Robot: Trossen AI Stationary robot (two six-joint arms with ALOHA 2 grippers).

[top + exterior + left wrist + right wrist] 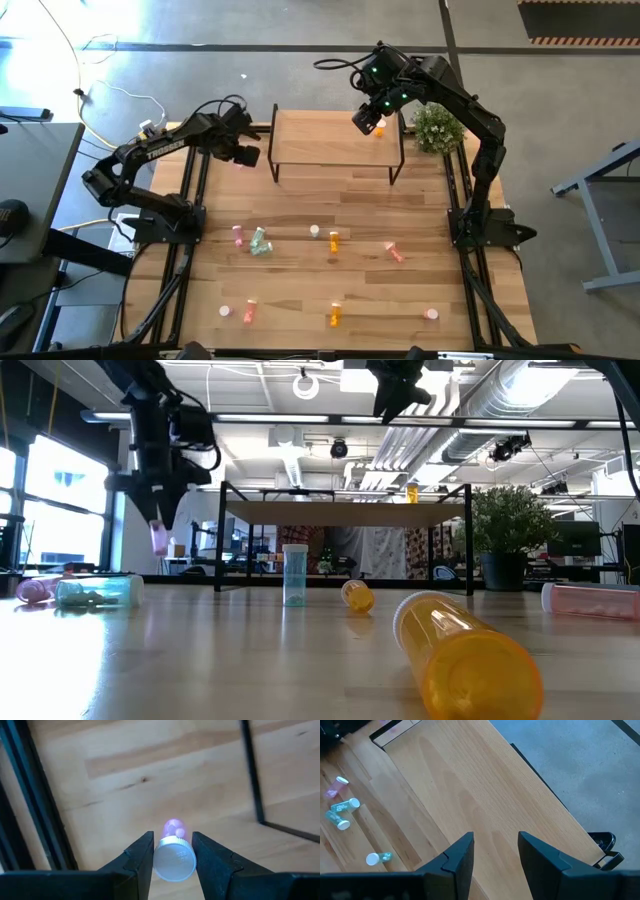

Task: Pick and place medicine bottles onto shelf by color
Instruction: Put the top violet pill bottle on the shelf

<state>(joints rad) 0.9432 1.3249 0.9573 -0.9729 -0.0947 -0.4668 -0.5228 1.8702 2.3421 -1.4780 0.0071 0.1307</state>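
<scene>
My left gripper [243,156] hovers by the left end of the shelf [330,135], a light wood board on thin black legs, and is shut on a pink medicine bottle [158,538]. My right gripper [495,837] is open above the shelf's right part, touching nothing. Close beside it an orange bottle [380,128] stands on the shelf board. Several other bottles lie or stand on the tabletop: pink [238,235], pale green [260,242], orange [333,241], salmon [393,251], and more near the table's near edge [335,316]. My left gripper [172,837] pinches the pink bottle at its white cap [174,861], one finger on each side. The fingers come from above, pointing down. The bottle hangs upright below them with its pink body [173,827] downward, lifted clear of the table.
A potted green plant [437,128] stands by the shelf's right end. Black rails run along the table's left [185,250] and right [462,230] sides. In the low view a large orange bottle [465,650] lies close to the camera, and a green one [294,574] stands upright.
</scene>
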